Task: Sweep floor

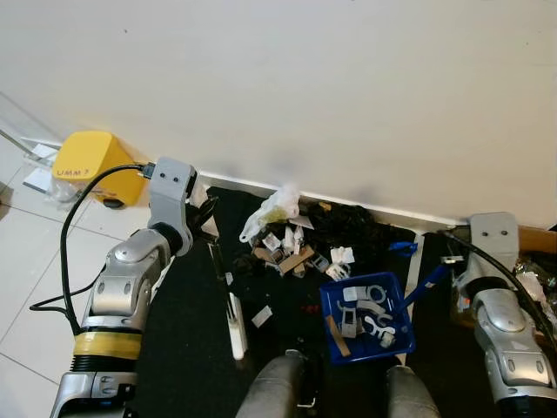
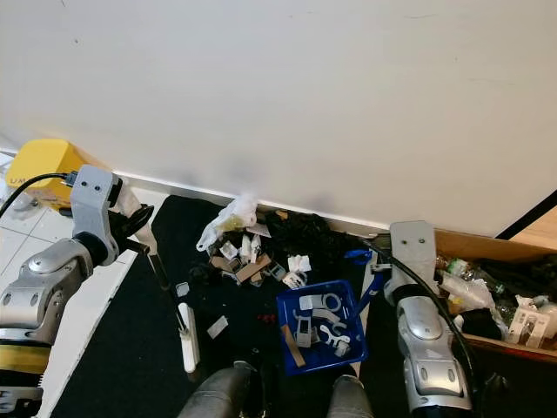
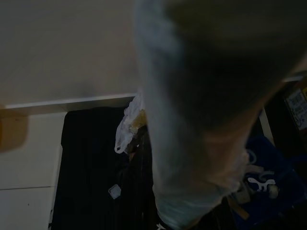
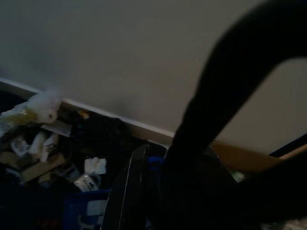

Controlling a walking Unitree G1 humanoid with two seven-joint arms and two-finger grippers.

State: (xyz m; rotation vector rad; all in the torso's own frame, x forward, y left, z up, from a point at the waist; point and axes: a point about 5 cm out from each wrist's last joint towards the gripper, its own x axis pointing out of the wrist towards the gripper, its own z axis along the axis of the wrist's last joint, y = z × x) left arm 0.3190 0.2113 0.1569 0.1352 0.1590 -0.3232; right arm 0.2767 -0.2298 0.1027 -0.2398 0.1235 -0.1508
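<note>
A heap of litter (image 1: 300,246), made of paper scraps, cardboard bits and a white plastic bag (image 1: 271,212), lies on a black mat (image 1: 187,340) against the wall. My left gripper (image 1: 206,216) is shut on the thin black handle of a brush (image 1: 233,324), whose white head rests on the mat left of the heap. A blue dustpan (image 1: 369,319) holding several scraps sits right of the heap. Its blue handle (image 1: 425,287) runs up into my right gripper (image 1: 446,259), which is shut on it. The bag (image 3: 126,125) and dustpan (image 3: 271,165) also appear in the dim left wrist view.
A yellow device (image 1: 92,165) stands on the pale tiles at the left by the wall. A cardboard box (image 2: 496,292) full of rubbish sits at the right. The white wall and skirting (image 1: 374,207) close off the far side. My legs (image 1: 278,387) are at the bottom edge.
</note>
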